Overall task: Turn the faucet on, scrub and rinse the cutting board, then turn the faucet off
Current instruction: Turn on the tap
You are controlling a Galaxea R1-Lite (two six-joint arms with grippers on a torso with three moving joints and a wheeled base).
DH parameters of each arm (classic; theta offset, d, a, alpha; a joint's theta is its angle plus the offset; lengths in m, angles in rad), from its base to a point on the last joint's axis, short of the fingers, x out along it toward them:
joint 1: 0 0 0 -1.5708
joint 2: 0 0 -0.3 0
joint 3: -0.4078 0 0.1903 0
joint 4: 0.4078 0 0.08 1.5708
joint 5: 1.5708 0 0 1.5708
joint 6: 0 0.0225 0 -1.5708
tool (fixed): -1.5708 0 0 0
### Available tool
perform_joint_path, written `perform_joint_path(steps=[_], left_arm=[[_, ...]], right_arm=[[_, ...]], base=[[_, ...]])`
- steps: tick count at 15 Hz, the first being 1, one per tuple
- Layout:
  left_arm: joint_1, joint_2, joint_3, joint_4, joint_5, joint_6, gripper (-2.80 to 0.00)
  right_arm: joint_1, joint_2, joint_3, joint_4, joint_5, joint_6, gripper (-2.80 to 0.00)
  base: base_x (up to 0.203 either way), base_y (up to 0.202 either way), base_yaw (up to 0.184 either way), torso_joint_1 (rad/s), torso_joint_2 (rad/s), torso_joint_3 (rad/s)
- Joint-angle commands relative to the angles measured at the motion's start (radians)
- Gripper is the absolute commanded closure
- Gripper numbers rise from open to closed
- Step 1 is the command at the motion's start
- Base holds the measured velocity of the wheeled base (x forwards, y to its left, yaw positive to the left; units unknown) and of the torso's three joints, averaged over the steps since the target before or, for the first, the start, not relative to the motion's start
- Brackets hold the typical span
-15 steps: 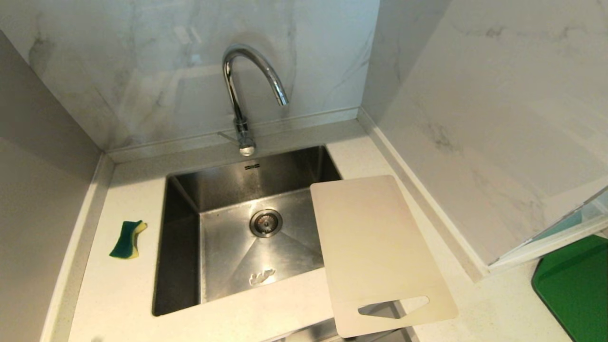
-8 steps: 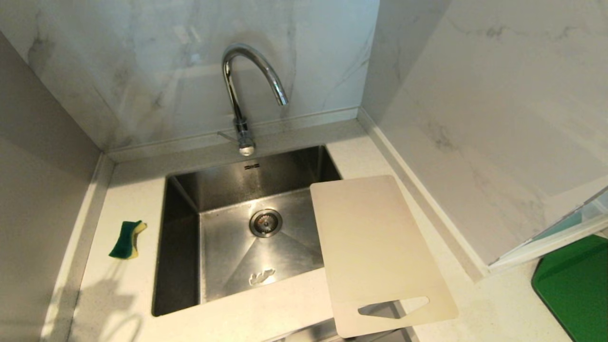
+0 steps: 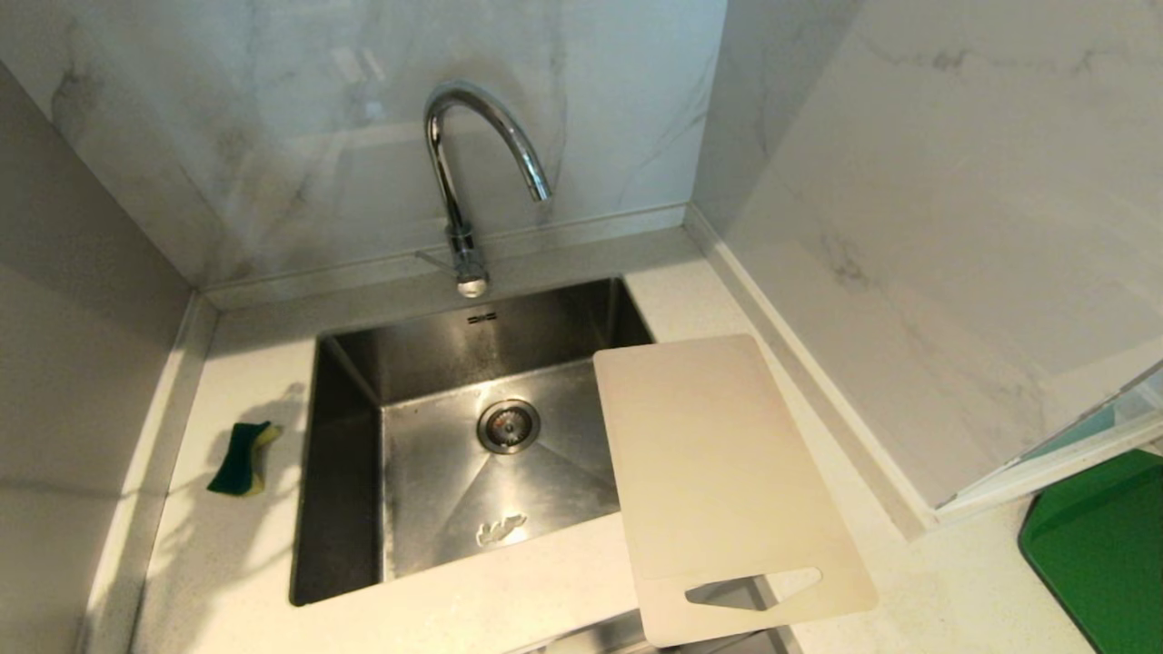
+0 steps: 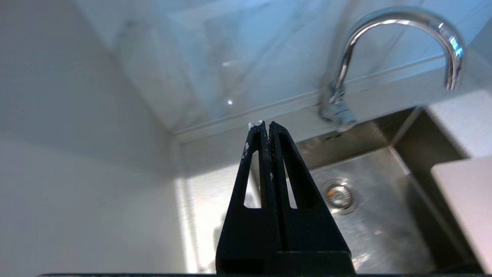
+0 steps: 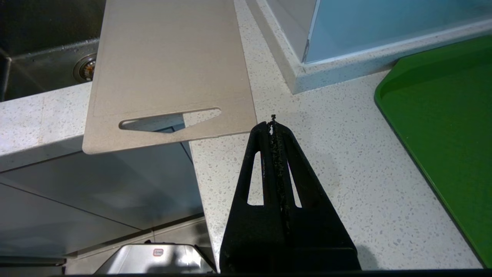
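The chrome gooseneck faucet [image 3: 468, 173] stands behind the steel sink [image 3: 436, 509], its small lever at the base; no water runs. The cream-white cutting board [image 3: 718, 472] lies flat on the counter to the right of the sink, its left edge over the basin and its handle slot past the front edge. A green-and-yellow sponge [image 3: 241, 459] rests left of the sink. Neither arm shows in the head view. My left gripper [image 4: 267, 125] is shut and empty, raised above the counter left of the sink, with the faucet [image 4: 388, 57] ahead. My right gripper [image 5: 273, 123] is shut and empty, above the counter beside the board [image 5: 169, 69].
Marble walls close the counter at the back and right, a grey wall at the left. A green mat [image 3: 1104, 545] lies at the far right, past a glass panel edge [image 3: 1054, 454]. A drain [image 3: 509, 425] sits mid-sink.
A shadow has spread backward over the counter left of the sink and now covers the sponge. The board, sponge and faucet have not moved.
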Motion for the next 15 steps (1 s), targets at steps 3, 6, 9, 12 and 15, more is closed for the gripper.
perform_joint_path(steps=[3, 6, 9, 12, 15], left_arm=[[-0.206, 0.318, -0.219, 0.005, 0.275, -0.069, 0.00], [-0.223, 0.475, -0.322, 0.006, 0.339, -0.124, 0.00], [-0.226, 0.632, -0.407, 0.001, 0.388, -0.203, 0.00], [-0.227, 0.756, -0.425, -0.083, 0.398, -0.304, 0.00], [-0.228, 0.854, -0.431, -0.204, 0.389, -0.340, 0.00]], right_arm=[[-0.001, 0.002, 0.000, -0.001, 0.001, 0.000, 0.00], [-0.001, 0.002, 0.000, -0.001, 0.001, 0.000, 0.00], [0.001, 0.002, 0.000, 0.001, 0.001, 0.000, 0.00], [0.000, 0.002, 0.000, 0.000, 0.001, 0.000, 0.00], [0.000, 0.002, 0.000, 0.001, 0.001, -0.001, 0.00]], base=[[0.000, 0.000, 0.000, 0.000, 0.00, 0.000], [0.000, 0.000, 0.000, 0.000, 0.00, 0.000], [0.000, 0.000, 0.000, 0.000, 0.00, 0.000], [0.000, 0.000, 0.000, 0.000, 0.00, 0.000], [0.000, 0.000, 0.000, 0.000, 0.00, 0.000]])
